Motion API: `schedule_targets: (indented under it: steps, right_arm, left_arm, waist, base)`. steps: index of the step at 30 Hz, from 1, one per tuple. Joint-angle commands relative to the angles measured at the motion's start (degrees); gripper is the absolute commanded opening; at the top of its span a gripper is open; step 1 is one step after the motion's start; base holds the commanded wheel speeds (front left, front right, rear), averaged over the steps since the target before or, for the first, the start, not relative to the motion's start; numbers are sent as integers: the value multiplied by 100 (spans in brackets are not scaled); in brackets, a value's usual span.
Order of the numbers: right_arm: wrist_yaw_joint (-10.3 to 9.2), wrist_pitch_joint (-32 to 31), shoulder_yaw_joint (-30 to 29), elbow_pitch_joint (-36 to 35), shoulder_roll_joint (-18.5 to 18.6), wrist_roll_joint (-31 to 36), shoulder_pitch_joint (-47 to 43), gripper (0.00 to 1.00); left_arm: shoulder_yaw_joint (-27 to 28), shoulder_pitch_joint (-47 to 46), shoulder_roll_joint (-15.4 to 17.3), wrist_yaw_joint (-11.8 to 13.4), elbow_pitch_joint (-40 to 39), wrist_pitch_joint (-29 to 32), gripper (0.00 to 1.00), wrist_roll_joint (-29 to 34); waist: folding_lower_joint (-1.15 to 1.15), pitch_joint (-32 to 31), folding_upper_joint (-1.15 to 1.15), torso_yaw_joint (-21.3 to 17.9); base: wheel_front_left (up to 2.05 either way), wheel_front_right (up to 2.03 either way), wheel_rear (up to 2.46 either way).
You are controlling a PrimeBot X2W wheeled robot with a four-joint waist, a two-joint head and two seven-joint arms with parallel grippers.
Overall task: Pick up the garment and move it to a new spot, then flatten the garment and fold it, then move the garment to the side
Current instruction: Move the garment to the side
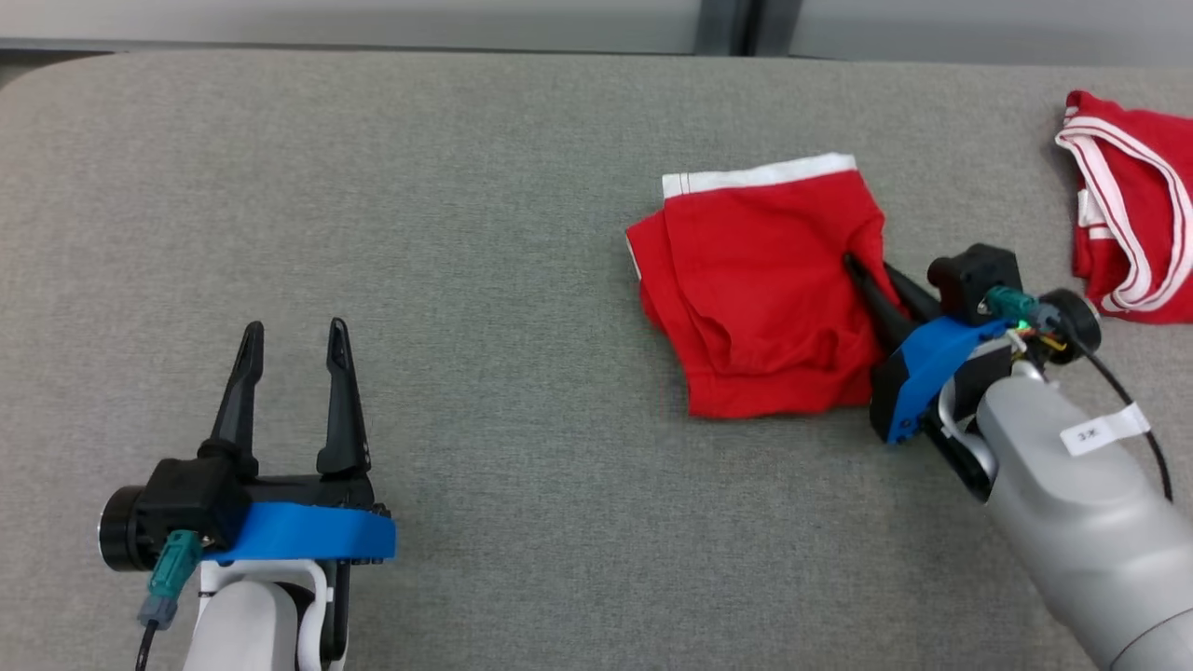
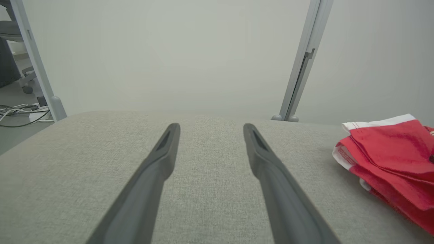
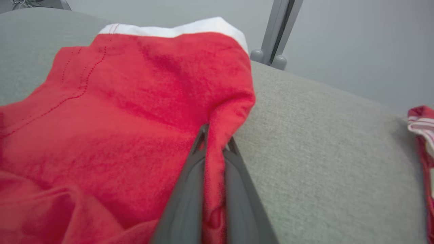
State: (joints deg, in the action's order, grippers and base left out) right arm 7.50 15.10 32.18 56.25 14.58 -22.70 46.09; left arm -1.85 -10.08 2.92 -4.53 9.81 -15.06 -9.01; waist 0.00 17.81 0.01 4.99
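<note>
Right jaws pinch a fold on the right edge of the red garment (image 1: 755, 289), right of centre on the bench (image 1: 447, 233), probably to lift it clear, while left jaws hover spread, well apart.

L pincer (image 1: 295, 326) wide apart, pointing fwd, R pincer (image 1: 869, 267) pinched tight, angled up-left

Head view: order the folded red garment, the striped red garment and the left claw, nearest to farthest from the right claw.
1. Folded red garment: pinched in the right claw.
2. Striped red garment: far right edge.
3. Left claw: lower left, open.
</note>
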Motion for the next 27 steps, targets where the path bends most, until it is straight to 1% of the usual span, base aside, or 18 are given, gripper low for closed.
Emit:
schedule_targets:
  steps: [1, 6, 10, 15, 19, 22, 27]
  right_arm:
    - [-1, 3, 8, -38, 107, 31, 136, 0]
    - [-1, 3, 249, -327, 480, 14, 599, 0]
    - [-1, 3, 437, -607, 784, -78, 939, 0]
    - [-1, 11, 475, -826, 1113, -369, 1268, 0]
    - [-1, 13, 437, -852, 1356, -661, 1522, 0]
    - [-1, 13, 461, -798, 1553, -837, 1704, 0]
    - [-1, -58, 549, -627, 1946, -1108, 2118, 0]
  left_arm:
    - [13, -126, -3, -3, -48, -13, 100, 22]
    - [63, -261, -4, -50, -260, -14, 100, 129]
    - [148, -370, 16, -111, -458, -13, 100, 270]
    - [205, -495, 149, -181, -683, -14, 100, 428]
    - [205, -590, 301, -217, -832, -13, 100, 512]
    - [136, -682, 391, -251, -953, -13, 100, 560]
    - [19, -852, 514, -262, -1201, -14, 100, 601]
  waist:
    - [0, 28, -1, -31]
    - [0, 355, -1, -393]
    - [0, 661, -1, -794]
    - [0, 939, -1, -1334]
    - [0, 1162, -1, -1734]
    - [0, 1334, -1, -1913]
    - [0, 1622, -1, -2006]
  base:
    - [0, 0, 0]
    - [0, 0, 0]
    - [0, 0, 0]
    - [0, 0, 0]
    - [0, 0, 0]
    - [0, 0, 0]
    - [0, 0, 0]
